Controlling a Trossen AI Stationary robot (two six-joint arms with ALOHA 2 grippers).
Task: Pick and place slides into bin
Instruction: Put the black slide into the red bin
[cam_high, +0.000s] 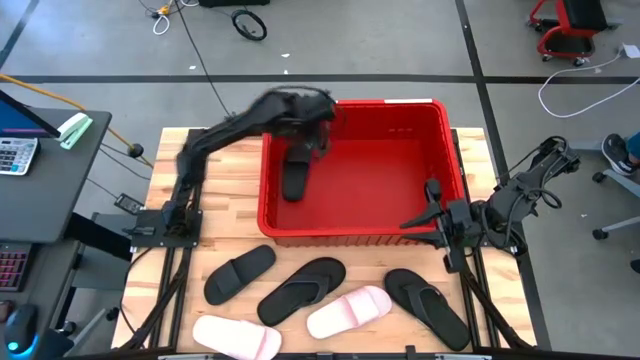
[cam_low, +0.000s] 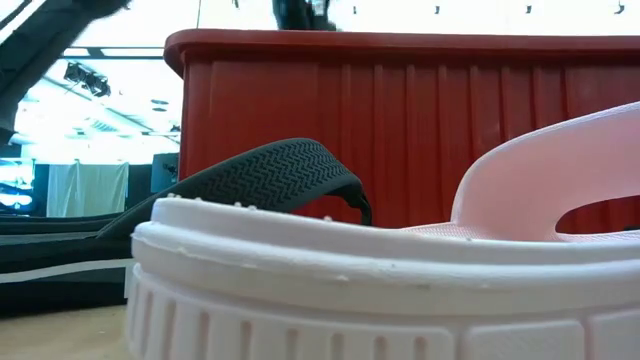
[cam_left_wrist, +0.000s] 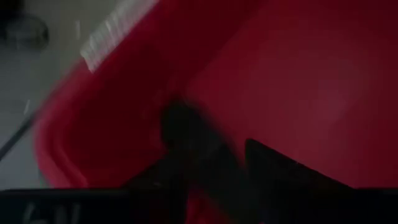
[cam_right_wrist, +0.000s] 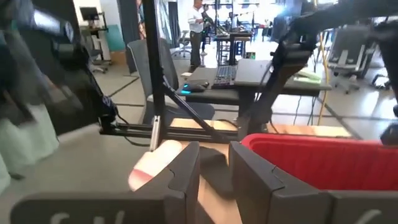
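Left gripper over bin, upper centre of high view; black slide lies below, fingers' state can't tell. Right gripper at bin's lower-right rim, fingers spread, empty. Five slides on bench, frame bottom. Risk: blurred swing hits rim.

The left arm rises from its base at the table's nine o'clock edge and reaches toward twelve o'clock, elbow high, forearm blurred. Its wrist tips downward, and the left gripper hangs with its fingers pointing down; whether they are parted or closed is hard to say. The right arm sits folded at the three o'clock edge, forearm lying toward nine o'clock. The right gripper rests low and level, its two dark fingers held apart with a clear gap between them.
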